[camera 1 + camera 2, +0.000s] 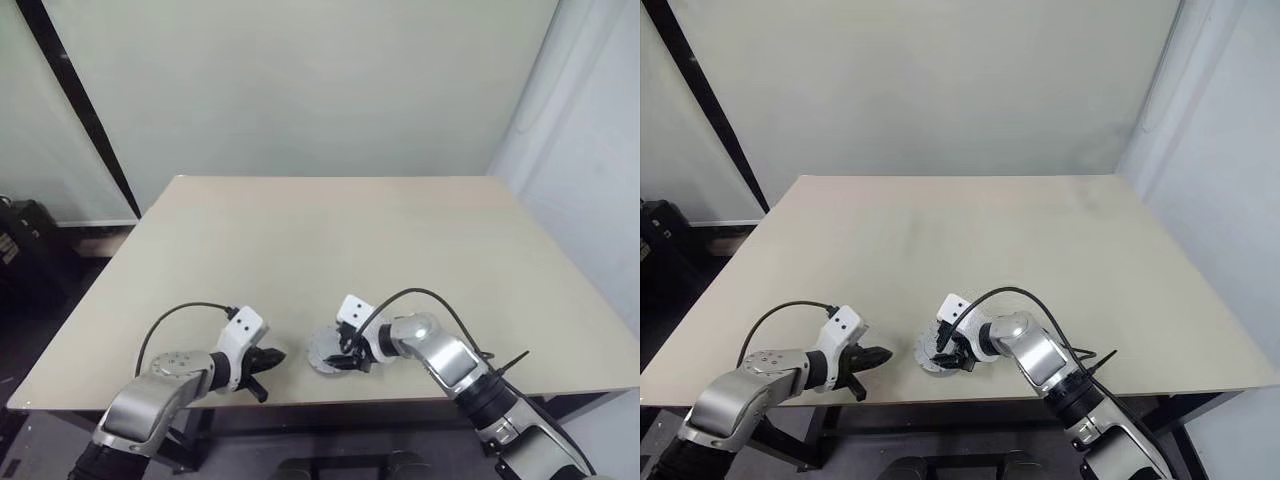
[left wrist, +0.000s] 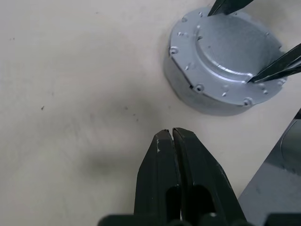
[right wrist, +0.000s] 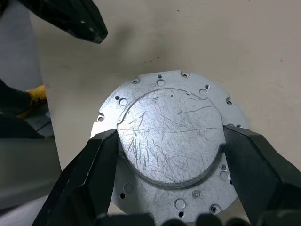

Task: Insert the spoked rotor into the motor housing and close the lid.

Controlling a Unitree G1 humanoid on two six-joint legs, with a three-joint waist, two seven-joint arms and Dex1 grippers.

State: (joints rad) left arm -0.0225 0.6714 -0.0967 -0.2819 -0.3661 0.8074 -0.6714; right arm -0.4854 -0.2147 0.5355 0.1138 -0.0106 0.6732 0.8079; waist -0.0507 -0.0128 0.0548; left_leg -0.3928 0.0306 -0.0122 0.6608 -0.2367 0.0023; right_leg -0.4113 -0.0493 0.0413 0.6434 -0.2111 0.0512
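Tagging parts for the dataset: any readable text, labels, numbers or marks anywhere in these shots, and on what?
None readable.
Metal housing lid, gripped by the right hand: scratches and screw holes, no lettering or stamp.
Its side wall: plain.
Table: bare, no label.
Left hand, shut: plain black fingers.
White wrist modules: no markings legible.

Worktop [image 1: 330,240]: pale beige, matte, rectangular, with a few small dark specks showing in the left wrist view. One item rests directly on it, near the front edge, about mid-width: a round, shallow silver-grey metal motor housing [image 2: 225,66], closed by a flat scratched lid with small holes around its rim.
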